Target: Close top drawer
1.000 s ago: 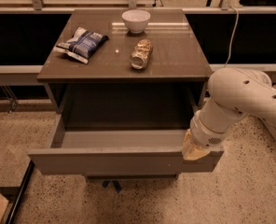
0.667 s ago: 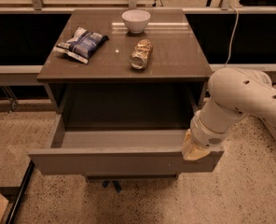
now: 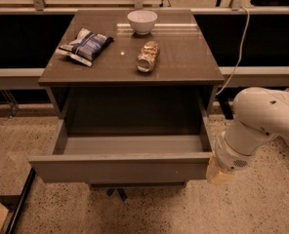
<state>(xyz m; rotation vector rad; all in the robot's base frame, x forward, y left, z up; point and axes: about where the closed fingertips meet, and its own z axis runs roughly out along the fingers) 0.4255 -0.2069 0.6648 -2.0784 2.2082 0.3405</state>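
The top drawer (image 3: pixel 120 168) stands pulled well out of the cabinet toward the camera. Its wide flat front panel runs left to right across the lower middle of the view, with the floor of the box showing behind it. The gripper (image 3: pixel 218 172) sits at the right-hand end of that front panel, touching or just beside its corner, low and outside the drawer; I cannot tell whether it is apart or together, since the arm's wrist covers it. The drawer therefore lies to the gripper's left, with its long axis crosswise. The closing direction is away from the camera, into the cabinet under the tabletop (image 3: pixel 183 57). A push from this corner is off-centre, so my judgement is that the drawer could skew on its runners unless contact shifts toward the middle of the front.
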